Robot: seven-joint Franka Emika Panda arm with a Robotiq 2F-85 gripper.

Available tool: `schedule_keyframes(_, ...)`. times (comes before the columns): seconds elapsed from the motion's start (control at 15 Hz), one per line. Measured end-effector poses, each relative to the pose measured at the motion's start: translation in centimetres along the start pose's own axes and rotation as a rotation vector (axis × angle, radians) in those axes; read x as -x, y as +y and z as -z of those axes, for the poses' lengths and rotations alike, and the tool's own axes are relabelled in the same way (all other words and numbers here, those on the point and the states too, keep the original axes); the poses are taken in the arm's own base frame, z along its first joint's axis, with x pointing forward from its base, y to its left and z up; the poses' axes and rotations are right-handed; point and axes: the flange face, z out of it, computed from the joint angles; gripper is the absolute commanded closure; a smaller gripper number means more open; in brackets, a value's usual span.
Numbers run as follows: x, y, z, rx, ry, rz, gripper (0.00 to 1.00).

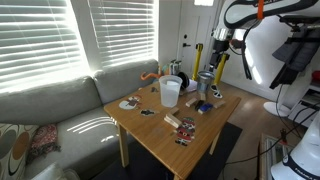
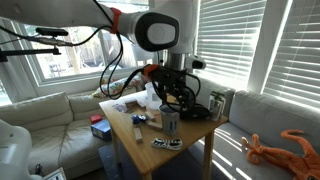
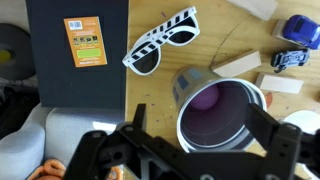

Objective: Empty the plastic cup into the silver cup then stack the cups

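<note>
Gripper (image 3: 200, 118): jaws wide open, holding nothing. The silver cup (image 3: 220, 110) sits directly under them, framed between the two fingers (image 3: 135, 135), mouth up. No contact that I can see. Its inside reads purple; I can't tell if that's contents or a reflection. In an exterior view the gripper (image 2: 173, 98) hangs just above the same cup (image 2: 170, 121).

The plastic cup (image 1: 170, 92) stands upright off to one side of the jaws, apart from them and on the same table (image 1: 150, 135).

Handling, my estimate:
- Plastic cup: light, thin-walled and smooth, and it probably flexes if squeezed hard. Take it from the side, across the wall around mid-height or a bit above, with moderate force, so it can be tipped to pour.
- Silver cup: stiff and won't deform, but the metal is slick and may skid or twist in the pads. Close squarely across the wall. It's the narrower one, so it likely nests inside the plastic cup.

Count:
- 1 plastic cup, 1 silver cup.
- Beyond the jaws in the wrist view: 1 pair of sunglasses (image 3: 160, 40), 1 black floor mat, 1 blue toy car (image 3: 298, 30), at least 3 wooden blocks (image 3: 235, 65).
- 2 yellow posts (image 1: 198, 55) near the gripper.
</note>
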Motion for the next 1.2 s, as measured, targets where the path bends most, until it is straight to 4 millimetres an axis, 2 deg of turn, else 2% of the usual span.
schedule_keyframes(0.07,-0.3,0.0,-0.6,0.002,-0.003,-0.01,0.27)
schedule_keyframes(0.2,-1.0,-0.2,-1.9,0.005,-0.005,-0.027,0.31)
schedule_keyframes(0.53,-2.3,-0.9,-4.2,0.005,-0.027,-0.033,0.66)
schedule_keyframes(0.8,-2.4,-0.9,-4.3,0.003,-0.03,-0.034,0.95)
schedule_keyframes(0.93,-2.3,-0.7,-4.0,0.003,-0.024,-0.037,1.0)
schedule_keyframes(1.2,-1.6,0.0,-2.2,0.005,0.012,-0.049,0.99)
